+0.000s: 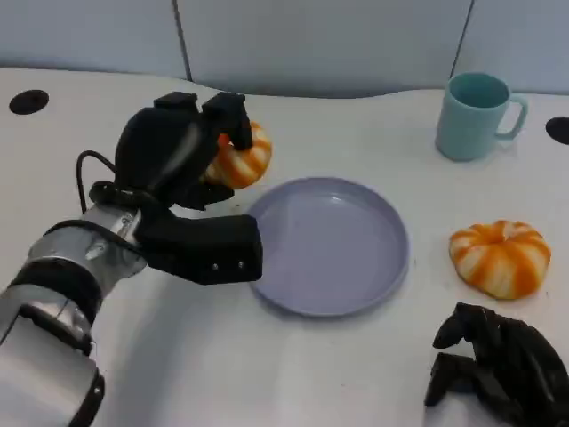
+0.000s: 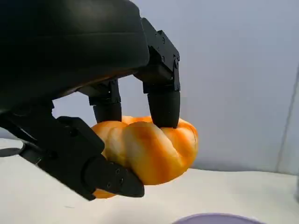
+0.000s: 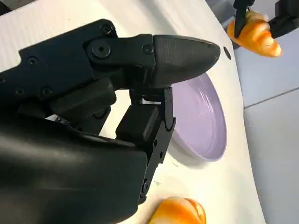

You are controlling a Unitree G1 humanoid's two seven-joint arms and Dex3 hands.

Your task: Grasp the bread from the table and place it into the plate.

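Right hand (image 1: 498, 365) rested on the table, curled in on nothing | plate (image 1: 331, 245) left bare for the drop | bread (image 1: 238, 158) clasped aloft by left hand (image 1: 178, 156), just beyond the plate's rim | second bread (image 1: 500, 256) untouched.

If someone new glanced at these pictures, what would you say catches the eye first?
Most striking is the left hand holding an orange-and-white bread lifted off the table, just beyond the far left rim of the lilac plate. A second bread lies on the table right of the plate, with the right hand resting near it. A teal mug stands at the back right.
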